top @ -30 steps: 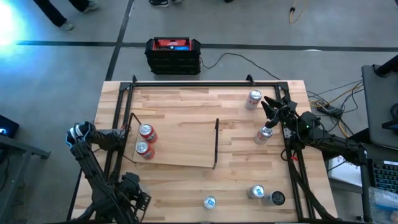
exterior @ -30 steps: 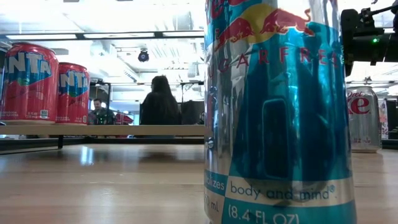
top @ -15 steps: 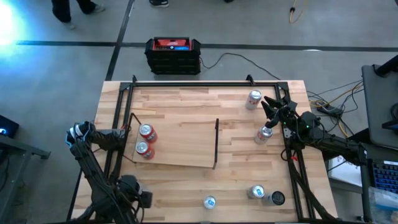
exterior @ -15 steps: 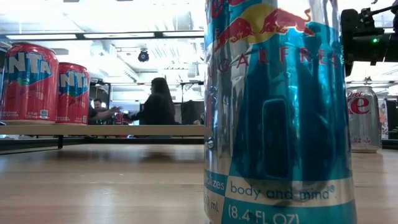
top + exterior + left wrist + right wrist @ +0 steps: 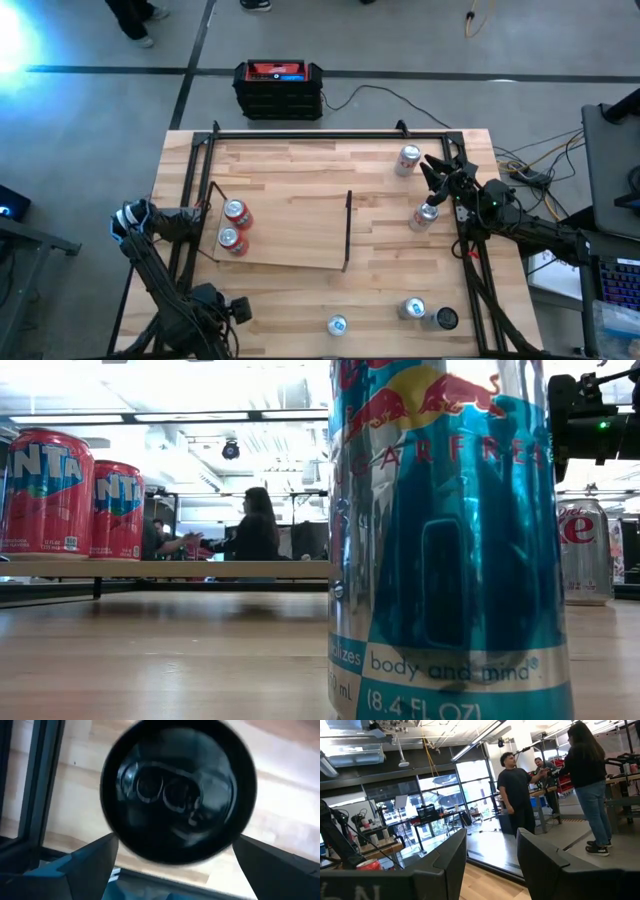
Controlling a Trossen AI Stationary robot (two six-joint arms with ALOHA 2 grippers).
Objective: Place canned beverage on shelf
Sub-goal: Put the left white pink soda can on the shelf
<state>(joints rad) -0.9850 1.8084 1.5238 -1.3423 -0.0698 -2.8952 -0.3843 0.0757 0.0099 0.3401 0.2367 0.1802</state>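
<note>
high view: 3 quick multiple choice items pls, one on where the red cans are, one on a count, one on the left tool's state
1. Where do the red cans stand?
A. on the shelf's left end
B. on the floor
C. at the table's right edge

2. How many cans are on the shelf?
A. none
B. two
C. five

3. What state is the left tool in?
A. shut on a red can
B. shut on nothing
C. open

Answers:
1. A: the red cans sit at the left end of the shelf, on the left arm's side.
2. B: only those two stand on the board; the other cans are on the table.
3. C: the left tool is at the table's near left corner, and the left wrist view shows its fingers spread wide.
</note>
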